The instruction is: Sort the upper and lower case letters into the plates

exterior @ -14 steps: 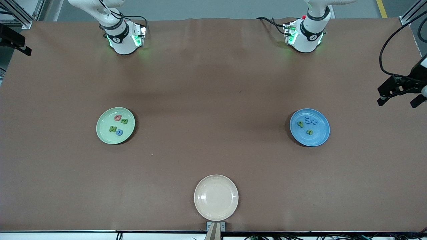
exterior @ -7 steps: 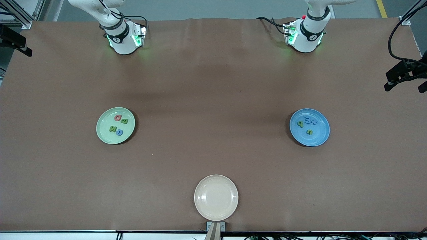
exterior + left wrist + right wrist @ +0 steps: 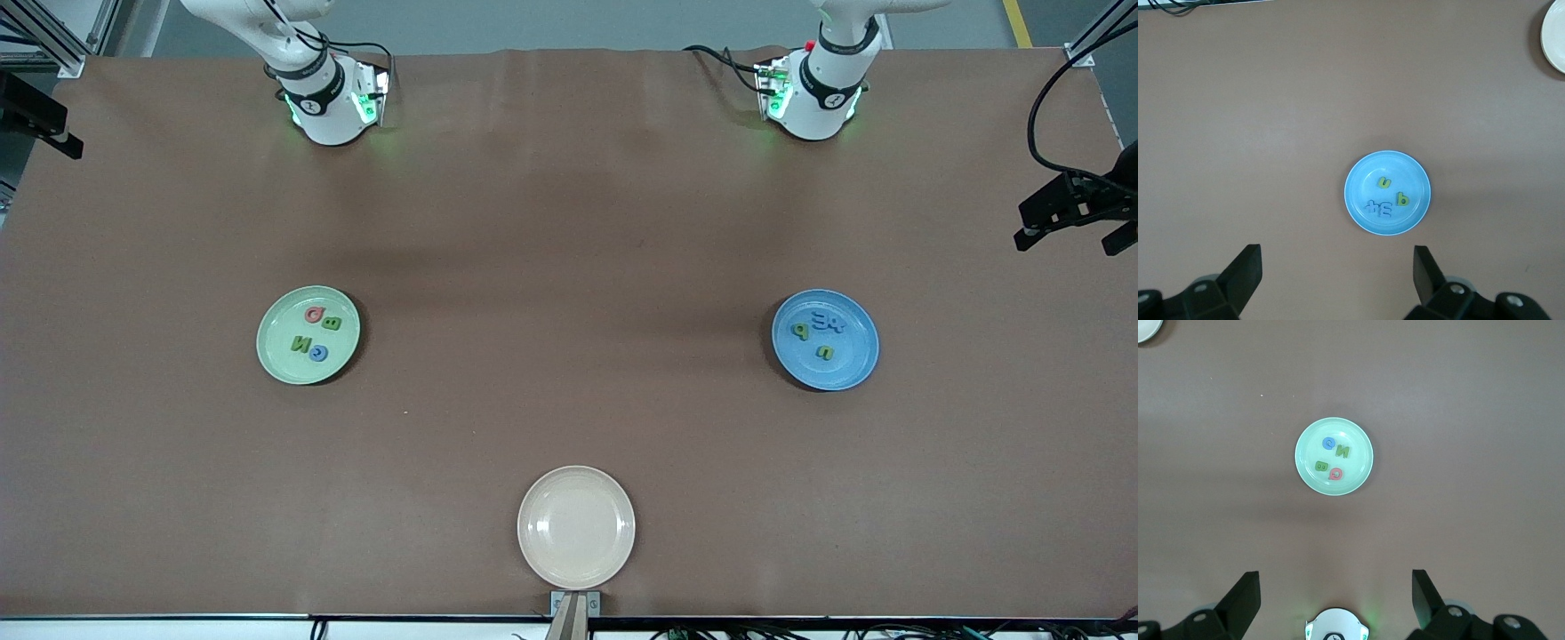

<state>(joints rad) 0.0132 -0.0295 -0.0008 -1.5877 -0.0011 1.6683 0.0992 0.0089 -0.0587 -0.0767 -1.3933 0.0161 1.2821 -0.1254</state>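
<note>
The mint green plate lies toward the right arm's end and holds a red, a blue and two green letters. It also shows in the right wrist view. The blue plate lies toward the left arm's end and holds two green letters and blue ones. It also shows in the left wrist view. My left gripper is open and empty, high over the table's edge at its own end. My right gripper is open and empty, high over its own end's edge.
An empty cream-beige plate lies at the table's edge nearest the front camera, midway between the ends. Its rim shows in a corner of the left wrist view. The right arm's base shows between the right gripper's fingers.
My left gripper has shifted a little toward the robots' side of the table, still open and empty. The right gripper has barely moved. Plates and letters have not moved.
</note>
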